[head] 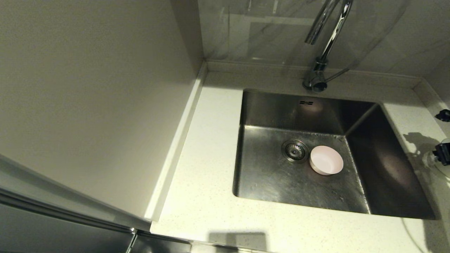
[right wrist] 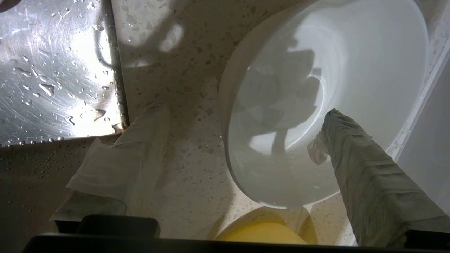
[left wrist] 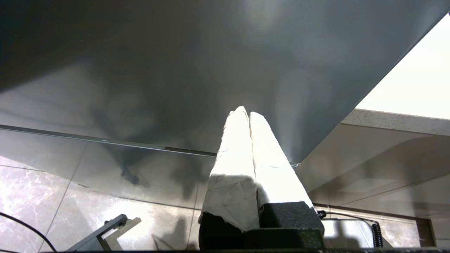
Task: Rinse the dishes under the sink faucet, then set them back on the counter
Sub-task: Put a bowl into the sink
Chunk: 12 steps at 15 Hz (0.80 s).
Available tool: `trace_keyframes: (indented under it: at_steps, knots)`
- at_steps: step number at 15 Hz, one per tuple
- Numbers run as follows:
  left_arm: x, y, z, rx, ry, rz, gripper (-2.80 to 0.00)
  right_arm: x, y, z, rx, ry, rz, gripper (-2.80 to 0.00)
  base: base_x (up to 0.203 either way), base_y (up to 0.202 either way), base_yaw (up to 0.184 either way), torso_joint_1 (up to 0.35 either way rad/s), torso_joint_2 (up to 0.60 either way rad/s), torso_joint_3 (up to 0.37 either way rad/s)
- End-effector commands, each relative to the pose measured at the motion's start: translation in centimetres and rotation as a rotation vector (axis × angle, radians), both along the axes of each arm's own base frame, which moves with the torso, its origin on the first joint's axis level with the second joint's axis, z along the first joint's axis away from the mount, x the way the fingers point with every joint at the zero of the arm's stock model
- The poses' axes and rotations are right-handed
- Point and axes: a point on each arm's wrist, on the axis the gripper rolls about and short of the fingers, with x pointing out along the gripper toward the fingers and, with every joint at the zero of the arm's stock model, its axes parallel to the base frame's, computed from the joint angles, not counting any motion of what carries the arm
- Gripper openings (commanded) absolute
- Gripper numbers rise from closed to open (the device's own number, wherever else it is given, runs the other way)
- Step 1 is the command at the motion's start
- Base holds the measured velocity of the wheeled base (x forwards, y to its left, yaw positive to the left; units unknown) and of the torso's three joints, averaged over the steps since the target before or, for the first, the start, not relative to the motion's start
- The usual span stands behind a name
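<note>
- White bowl on the counter, right of the sink, filling the upper right of the right wrist frame; mouth up, a few droplets inside.
- Round, so no long axis to line up with; only the rim matters for a pinch.
- Straddled by the right gripper: one wrapped finger reaching over the rim into the bowl's hollow, the other wrapped finger outside the wall on bare counter, near the sink's edge. Spread wide, nothing clamped between.
- Near wall of the bowl thus between the two fingers, closer to the outer one; probably no contact yet on either side, though hard to judge from this angle.
- Yellow bowl just beside the white one, at the lower edge of the same frame, partly hidden by the gripper body.
- Pink bowl down in the sink, upright, just right of the drain strainer, middle right of the head frame; faucet above at upper right, no water seen running.
- Right arm barely visible at the far right edge of the head frame, far nearer to the white bowl than the left.
- Left gripper parked low beside the cabinet front, well apart from the sink, fingers pressed together, holding nothing.
- Next move likely a closing pinch on the white bowl's rim, then a lift toward the faucet.
</note>
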Motion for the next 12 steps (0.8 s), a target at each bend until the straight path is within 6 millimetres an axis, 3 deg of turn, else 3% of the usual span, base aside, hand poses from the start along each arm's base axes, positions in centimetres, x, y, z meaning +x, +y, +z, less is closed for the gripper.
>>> trace_keyframes:
  at_steps: [1, 12]
  knots:
    - [-0.01, 0.0, 0.0, -0.001, -0.002, 0.001, -2.8, 0.06, -0.05, -0.05, -0.003, 0.001, 0.003, 0.0, 0.0, 0.0, 0.0, 0.0, 0.0, 0.0]
    - [-0.01, 0.0, 0.0, -0.001, -0.002, 0.001, -2.8, 0.38, -0.1, -0.29, -0.015, -0.025, 0.008, 0.0, 0.0, 0.0, 0.0, 0.0, 0.0, 0.0]
